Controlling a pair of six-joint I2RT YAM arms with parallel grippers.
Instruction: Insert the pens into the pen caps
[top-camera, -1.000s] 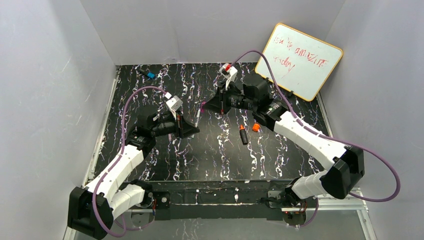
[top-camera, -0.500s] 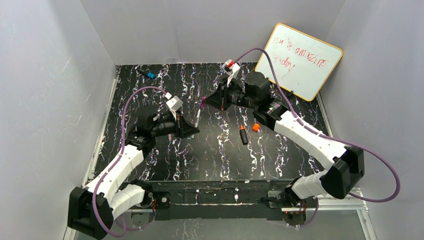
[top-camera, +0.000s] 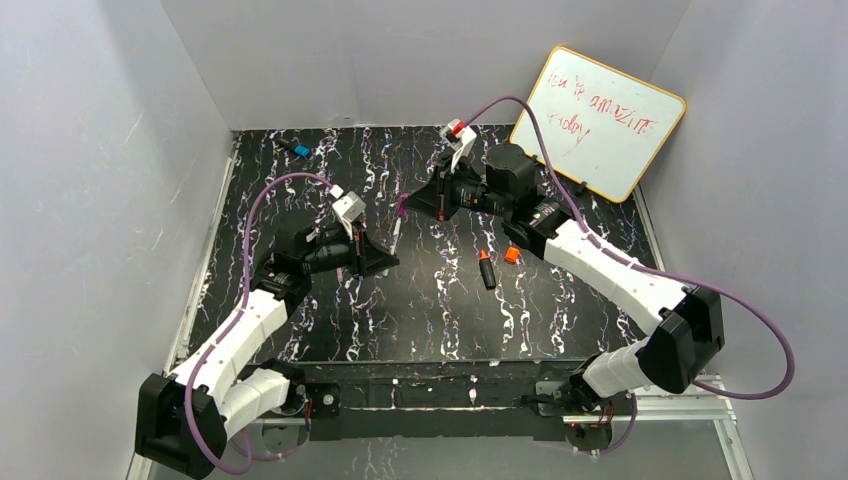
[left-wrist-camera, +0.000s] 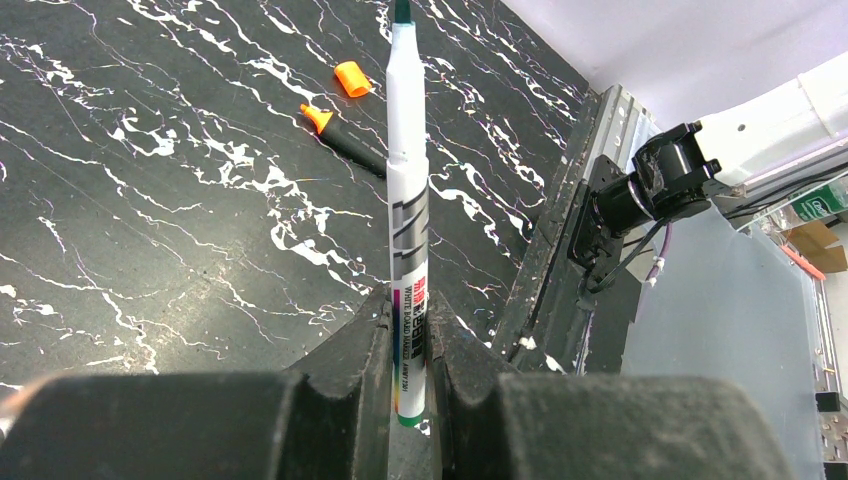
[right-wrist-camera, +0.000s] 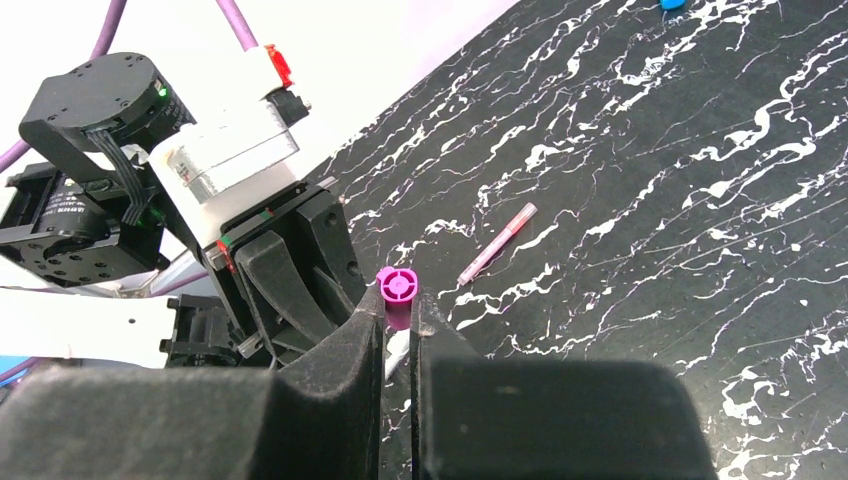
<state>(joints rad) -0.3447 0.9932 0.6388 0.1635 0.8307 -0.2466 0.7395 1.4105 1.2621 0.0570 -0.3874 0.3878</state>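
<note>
My left gripper is shut on the lower end of the slim white pen, whose dark tip points away towards the right gripper. In the top view, the left gripper holds the pen at mid-table. My right gripper is shut on the magenta cap, just beyond the pen's tip. The pink-purple pen lies on the mat. The black marker and the orange cap lie right of centre. The pale pink cap is out of view.
A small black piece with a blue end lies at the far left of the black marbled mat. A whiteboard leans at the back right. Grey walls enclose the mat on three sides.
My right gripper has moved a little away with the magenta cap, farther from the white pen's tip. The left arm has not moved.
</note>
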